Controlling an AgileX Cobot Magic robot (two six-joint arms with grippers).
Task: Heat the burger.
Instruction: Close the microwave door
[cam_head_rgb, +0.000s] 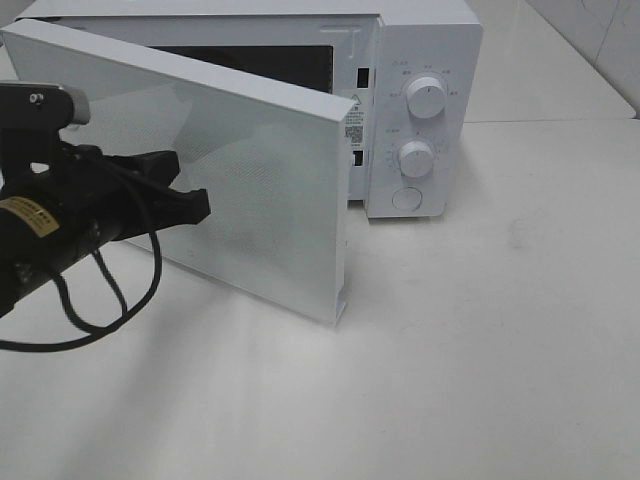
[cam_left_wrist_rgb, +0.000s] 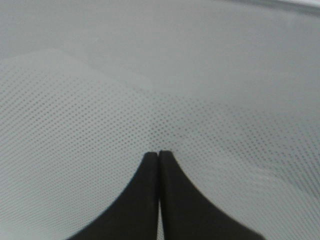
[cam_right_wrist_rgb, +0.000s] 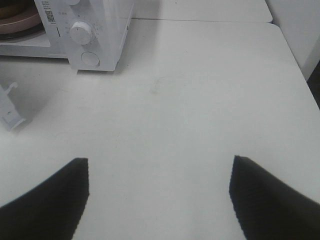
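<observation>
Burger first: I cannot pick it out for certain. From the high camera the half-open door (cam_head_rgb: 250, 150) hides most of the microwave (cam_head_rgb: 430, 40) cavity. The right wrist camera catches only a pinkish-brown rounded edge (cam_right_wrist_rgb: 17, 22) inside the opening, which I take to be the plate or the bun, so I judge the food is already loaded.

My left gripper (cam_head_rgb: 200, 205) has its jaws pressed together with nothing between them. The tips sit at, or just off, the dotted window on the door's outer face; I cannot tell whether they touch. My right gripper (cam_right_wrist_rgb: 157, 160) hangs over bare table (cam_head_rgb: 500, 350) with its jaws spread wide and empty, well apart from the oven.

As I read it, loading is done. What remains is swinging the door shut, then setting the upper knob (cam_head_rgb: 426, 98) and the lower knob (cam_head_rgb: 415, 158).

Nothing lies in the door's swing path that I can see. The left arm's black cable (cam_head_rgb: 110, 300) loops low beside the door. The round button (cam_head_rgb: 407, 198) under the knobs looks like the door release, so I would keep clear of it.
</observation>
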